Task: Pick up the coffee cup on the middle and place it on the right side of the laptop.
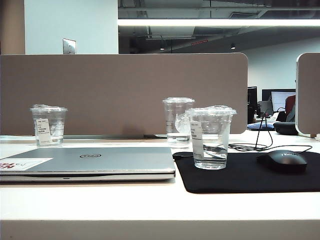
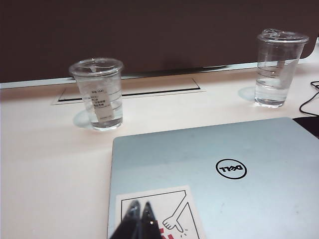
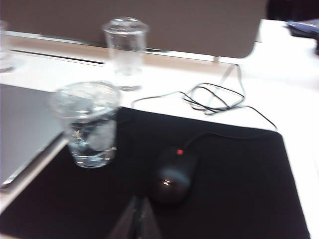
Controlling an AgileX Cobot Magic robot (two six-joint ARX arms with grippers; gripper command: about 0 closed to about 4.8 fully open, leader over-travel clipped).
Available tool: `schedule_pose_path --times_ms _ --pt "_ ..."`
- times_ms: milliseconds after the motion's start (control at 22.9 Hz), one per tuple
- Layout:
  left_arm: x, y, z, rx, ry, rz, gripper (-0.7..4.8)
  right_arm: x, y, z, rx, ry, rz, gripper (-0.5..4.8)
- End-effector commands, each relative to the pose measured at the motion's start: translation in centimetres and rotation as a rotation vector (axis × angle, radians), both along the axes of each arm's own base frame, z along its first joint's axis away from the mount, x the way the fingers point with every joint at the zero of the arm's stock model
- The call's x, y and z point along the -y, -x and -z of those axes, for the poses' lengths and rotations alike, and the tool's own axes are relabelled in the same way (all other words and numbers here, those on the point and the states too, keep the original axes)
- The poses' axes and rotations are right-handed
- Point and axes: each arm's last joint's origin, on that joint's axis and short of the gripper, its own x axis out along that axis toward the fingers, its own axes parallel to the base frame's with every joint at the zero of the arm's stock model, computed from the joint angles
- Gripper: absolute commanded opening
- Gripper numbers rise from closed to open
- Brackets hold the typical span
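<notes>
The coffee cup (image 1: 211, 140), a clear lidded cup with a narrow white label and a little clear liquid, stands upright on the black mouse pad just right of the closed silver laptop (image 1: 100, 160). The right wrist view shows the coffee cup (image 3: 89, 124) beside the laptop's edge (image 3: 20, 124). My right gripper (image 3: 138, 201) is shut and empty high in front of the pad, well short of the mouse and apart from the cup. My left gripper (image 2: 139, 205) is shut and empty over the sticker corner of the laptop (image 2: 224, 164). Neither gripper shows in the exterior view.
A taller clear cup (image 1: 176, 120) stands behind the coffee cup. Another labelled cup (image 1: 48, 125) stands at the far left. A black mouse (image 1: 282, 161) lies on the mouse pad (image 1: 250, 177), its cable (image 1: 255, 146) looped behind. A grey partition (image 1: 125, 90) closes the desk's back.
</notes>
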Motion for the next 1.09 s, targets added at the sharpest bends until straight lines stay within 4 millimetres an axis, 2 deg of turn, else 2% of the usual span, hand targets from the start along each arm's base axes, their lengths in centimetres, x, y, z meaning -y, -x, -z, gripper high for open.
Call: schedule_pose_path --times_ms 44,218,305,480,741,829,1003,1090 --pt "-0.7 -0.1 -0.2 0.013 0.013 -0.047 -0.06 0.2 -0.8 1.5 0.032 -0.017 0.096 -0.01" --pt "-1.3 -0.3 -0.2 0.006 0.011 -0.102 -0.06 0.2 -1.6 4.1 0.021 -0.011 0.133 -0.01" --pt "-1.4 -0.3 -0.2 0.005 0.011 -0.115 -0.06 0.2 -1.7 4.7 0.012 -0.005 0.164 -0.01" --pt "-1.7 -0.7 0.0 -0.02 0.027 -0.125 -0.06 0.5 -1.8 4.4 0.033 -0.001 0.242 -0.01" --pt "-1.7 -0.7 0.1 -0.039 0.053 -0.1 -0.06 0.4 -1.8 4.5 0.029 -0.002 0.227 -0.01" --pt "-1.5 -0.4 0.5 -0.068 0.051 -0.025 -0.05 0.4 -1.8 4.5 0.029 -0.001 0.234 -0.01" --pt "-1.4 0.3 0.3 -0.036 0.054 0.006 -0.06 0.4 -1.8 4.6 0.023 0.0 0.233 -0.01" --pt "-1.3 0.3 0.7 -0.077 0.051 0.047 -0.05 0.4 -1.7 4.6 0.023 0.0 0.233 -0.01"
